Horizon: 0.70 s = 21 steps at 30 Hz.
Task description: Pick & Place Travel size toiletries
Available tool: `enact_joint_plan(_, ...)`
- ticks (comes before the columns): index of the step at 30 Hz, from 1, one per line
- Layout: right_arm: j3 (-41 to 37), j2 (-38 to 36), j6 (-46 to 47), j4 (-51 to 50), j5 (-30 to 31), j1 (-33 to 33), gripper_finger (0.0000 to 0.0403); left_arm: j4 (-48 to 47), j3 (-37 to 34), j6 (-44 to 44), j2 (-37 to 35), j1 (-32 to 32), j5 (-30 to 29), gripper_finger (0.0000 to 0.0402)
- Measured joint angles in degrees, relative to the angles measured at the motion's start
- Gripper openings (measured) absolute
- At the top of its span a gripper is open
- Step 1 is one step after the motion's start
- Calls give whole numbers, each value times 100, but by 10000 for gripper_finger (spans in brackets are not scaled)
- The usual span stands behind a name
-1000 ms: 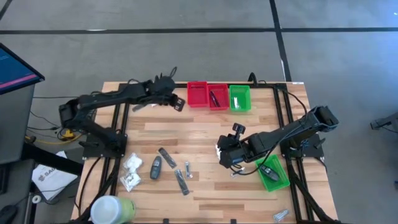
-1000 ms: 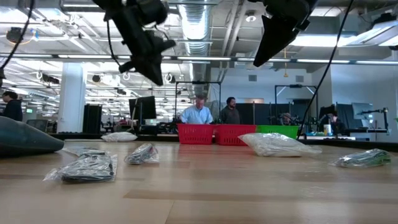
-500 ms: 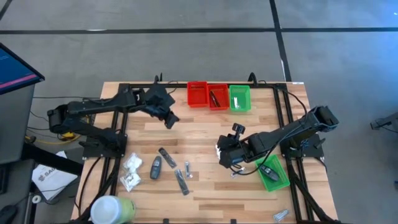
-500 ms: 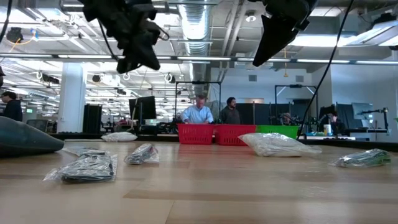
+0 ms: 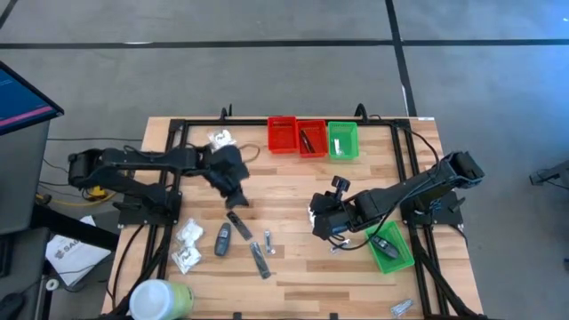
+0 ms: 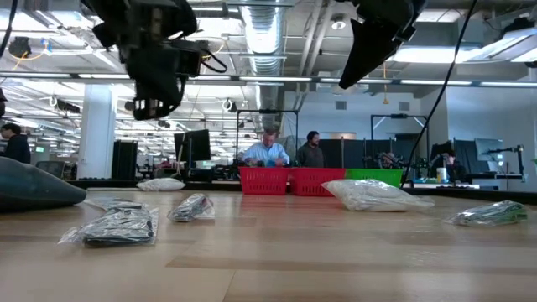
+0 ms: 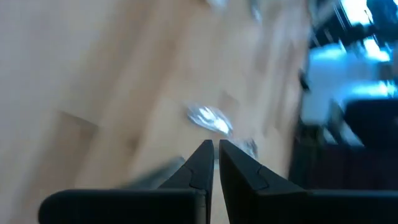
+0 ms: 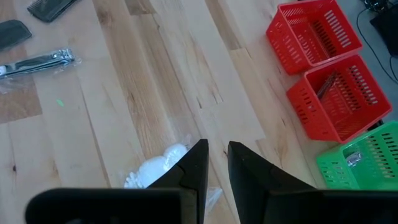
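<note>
**Toiletries scattered, both arms over the table**

Toiletries lay loose on the wood at the front left: two white packets point(image 5: 187, 244), a dark oval point(image 5: 223, 240), a black stick point(image 5: 238, 223), a second stick point(image 5: 259, 260) and nail clippers point(image 5: 268, 240) just beside them. Another white packet point(image 5: 315, 214) sat mid-table, partly under the right gripper point(image 5: 320, 222). A silvery sachet point(image 5: 401, 308) lay at the front right edge, well apart from the rest.

Around them: two red bins point(image 5: 296, 136) and a green bin point(image 5: 342, 140) in a row at the back, and a second green bin point(image 5: 388, 245) at the right with a dark item inside. The white-and-green tub point(image 5: 161, 299) stood at the front left corner, cut off at the frame's edge.

The left wrist view was smeared; several blurred items on the wood showed past the fingers.

The left gripper point(image 5: 233, 188) hung above the black stick, jaws pressed together on nothing, its arm stretched in from the left. The right gripper hovered well above the mid-table packet, jaws a narrow slit apart, holding nothing visible.
</note>
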Motion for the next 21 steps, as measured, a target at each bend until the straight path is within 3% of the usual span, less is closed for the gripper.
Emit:
enact_joint_plan(7,0,0,0,0,0,14,53,104,-85,-33,0,-1143,148,19)
enact_joint_plan(15,0,0,0,0,-2,14,53,1261,-77,-1244,-1,-2515,357,15)
enact_joint_plan(21,0,0,0,0,-2,14,53,374,208,-1818,0,-3324,-305,1)
